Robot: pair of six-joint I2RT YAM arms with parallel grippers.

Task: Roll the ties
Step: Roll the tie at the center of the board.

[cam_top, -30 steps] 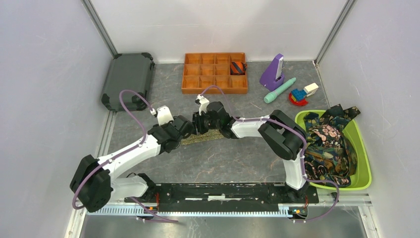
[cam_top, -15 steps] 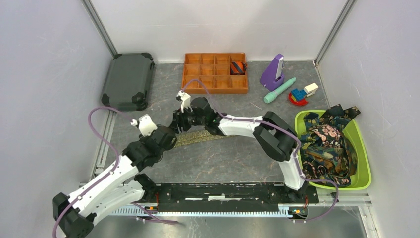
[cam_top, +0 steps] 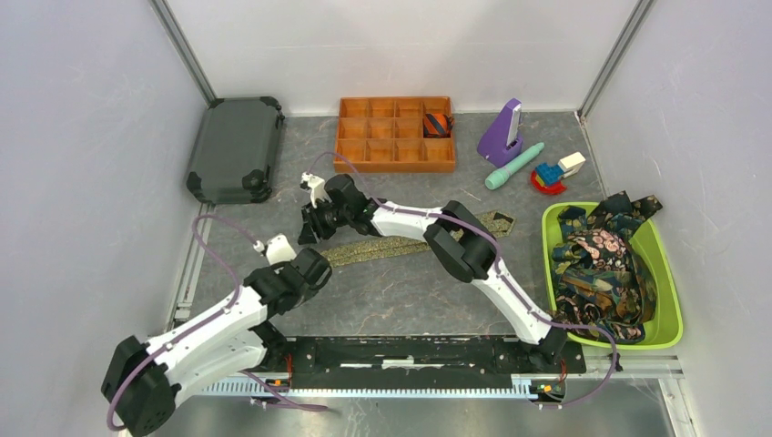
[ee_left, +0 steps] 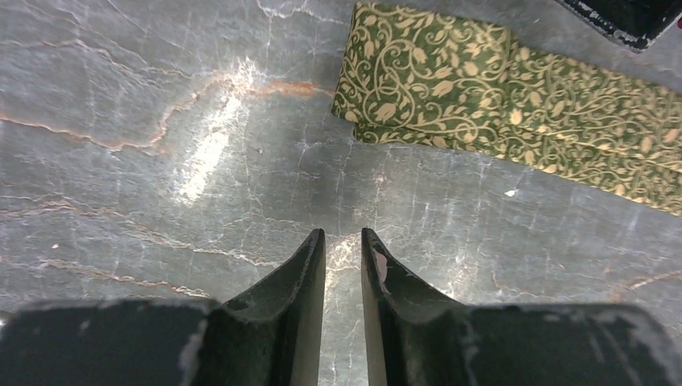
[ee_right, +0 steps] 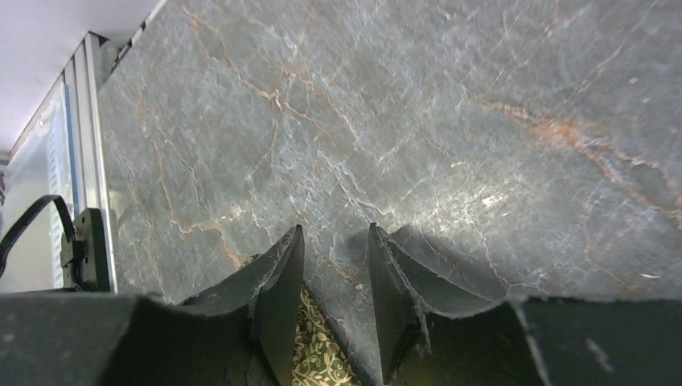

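Observation:
An olive-green tie (cam_top: 391,244) with a fine vine pattern lies flat across the middle of the table, its wide end (cam_top: 496,221) to the right. Its left end is folded over on itself (ee_left: 422,76). My left gripper (cam_top: 319,262) (ee_left: 342,233) hovers just short of that fold, jaws a narrow gap apart with only bare table between them. My right gripper (cam_top: 308,232) (ee_right: 334,227) reaches across to the tie's left end and stands open, with a strip of tie (ee_right: 318,358) showing low beside its left finger. More dark patterned ties (cam_top: 601,264) fill the green basket. A rolled orange-navy tie (cam_top: 438,124) sits in the tray.
An orange compartment tray (cam_top: 382,146) stands at the back, a dark case (cam_top: 235,147) at back left. A purple object (cam_top: 501,132), a teal stick (cam_top: 514,166) and toy blocks (cam_top: 555,173) lie at back right. The green basket (cam_top: 669,305) is at the right edge.
My right arm has slid left along the tie, uncovering its right half. My left arm has drawn back toward the near left and its jaws have narrowed.

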